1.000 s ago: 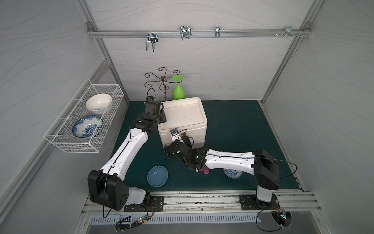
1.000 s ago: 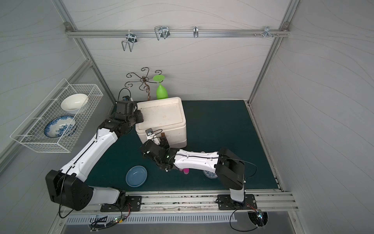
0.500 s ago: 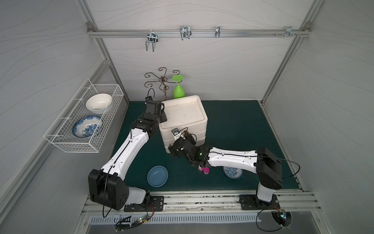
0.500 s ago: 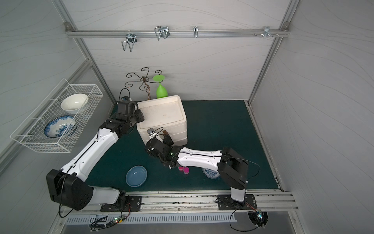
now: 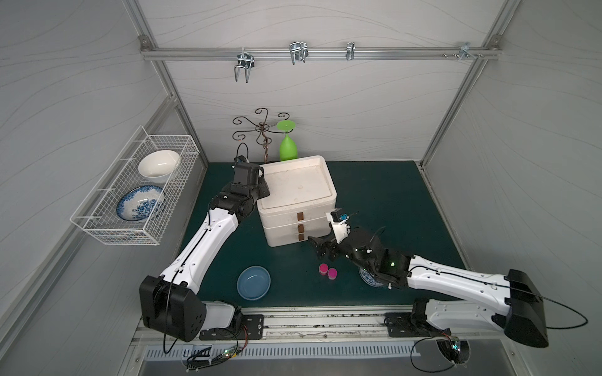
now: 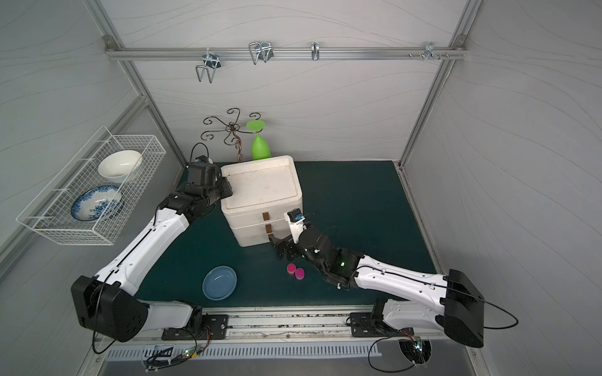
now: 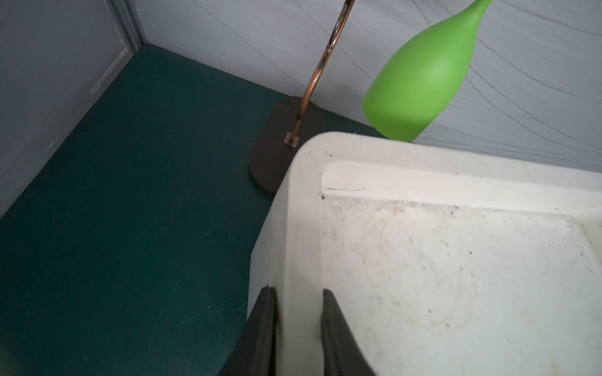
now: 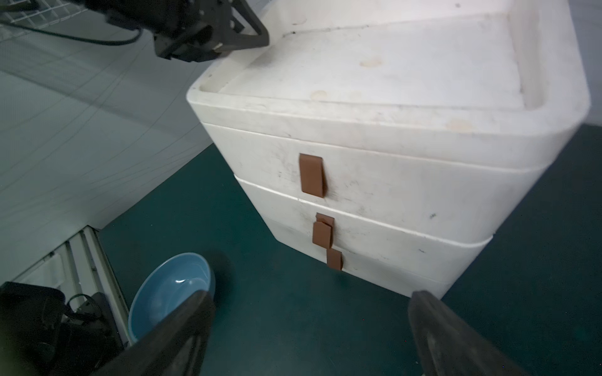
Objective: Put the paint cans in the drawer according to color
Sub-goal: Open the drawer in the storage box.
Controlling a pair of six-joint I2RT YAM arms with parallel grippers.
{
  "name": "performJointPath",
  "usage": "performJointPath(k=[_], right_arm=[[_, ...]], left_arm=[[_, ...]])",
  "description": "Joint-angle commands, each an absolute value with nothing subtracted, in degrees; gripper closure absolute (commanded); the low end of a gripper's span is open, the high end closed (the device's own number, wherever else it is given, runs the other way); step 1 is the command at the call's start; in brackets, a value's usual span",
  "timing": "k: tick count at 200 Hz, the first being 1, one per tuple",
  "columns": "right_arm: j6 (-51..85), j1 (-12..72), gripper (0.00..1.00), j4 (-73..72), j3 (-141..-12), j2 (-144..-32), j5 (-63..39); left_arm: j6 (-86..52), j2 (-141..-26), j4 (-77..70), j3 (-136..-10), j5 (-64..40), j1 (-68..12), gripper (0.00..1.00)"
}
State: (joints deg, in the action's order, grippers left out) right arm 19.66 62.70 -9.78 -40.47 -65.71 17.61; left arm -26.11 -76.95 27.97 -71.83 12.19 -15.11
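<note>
My left end effector (image 7: 296, 293) is clamped on the raised rim of the white drawer chest (image 5: 294, 192), one finger outside the wall and one inside, bracing it on the green bench (image 5: 374, 195). My right end effector (image 8: 309, 296) hangs high before the chest front, jaws spread wide and empty.

Two pink paint cans (image 5: 323, 268) stand upright and touching on the bench, just in front of the chest and beside my right wrist. No orange or white cans are in view. All three drawers look shut, so I judge the step in hand is opening one for the pink pair. That calls for narrowing the jaws onto one thin brown pull tab (image 8: 312, 175) and drawing straight out while my left holds the chest firm. Which drawer suits pink I cannot tell.

The blue bowl (image 5: 253, 282) sits well aside. A patterned dish (image 5: 368, 280) lies under my right forearm. The cans may crowd a low drawer's travel. A green goblet (image 7: 420, 75) hangs behind the chest.
</note>
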Motion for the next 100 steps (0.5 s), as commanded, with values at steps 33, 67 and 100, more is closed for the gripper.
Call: performJointPath(k=[33,67,100], right_arm=[[28.2,55.6,0.17,-28.7,-32.5,-69.0,0.6],[36.8,55.5,0.24,-43.7,-27.7,-75.1,2.3],[41.5,58.6,0.28,-59.1,-24.2,-81.4,11.7]], left_arm=[[-33.0,-76.6,26.8,-71.9,1.8,-16.1,0.93],[-33.0,-76.9,26.9,-72.0,1.4,-16.1,0.94],[-33.5,-76.7,26.6,-71.6,1.3,-16.1,0.94]])
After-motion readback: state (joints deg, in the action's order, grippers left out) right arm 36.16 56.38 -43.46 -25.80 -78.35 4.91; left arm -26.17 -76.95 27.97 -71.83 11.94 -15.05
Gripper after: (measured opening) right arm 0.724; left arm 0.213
